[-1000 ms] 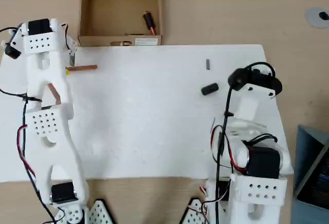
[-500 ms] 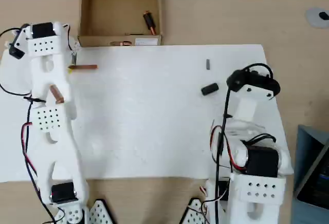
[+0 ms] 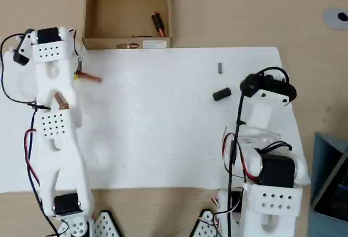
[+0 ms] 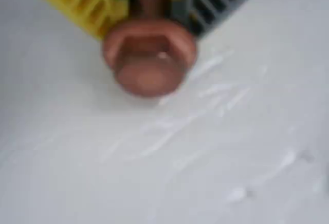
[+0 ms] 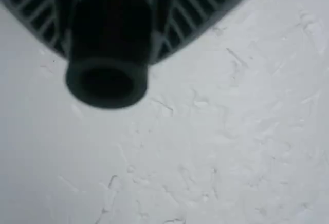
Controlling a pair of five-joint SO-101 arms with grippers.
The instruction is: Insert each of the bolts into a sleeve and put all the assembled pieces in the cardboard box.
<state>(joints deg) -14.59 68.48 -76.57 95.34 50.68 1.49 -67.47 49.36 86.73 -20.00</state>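
Note:
My left gripper sits at the white mat's far left corner, shut on a copper bolt that sticks out toward the middle, tilted. In the left wrist view the bolt's hexagonal head faces the camera between a yellow and a grey finger. My right gripper is shut on a black sleeve at the right side of the mat; its open bore faces the right wrist camera. The cardboard box stands beyond the mat with an assembled piece inside.
A second copper bolt lies partly under the left arm. Another copper piece rests at the box's near edge. A small grey pin lies on the white mat. A blue-grey bin stands at the right edge.
The left gripper shifted slightly toward the near side and the middle of the mat, and its bolt went from lying level to tilted. The right arm with the sleeve barely moved.

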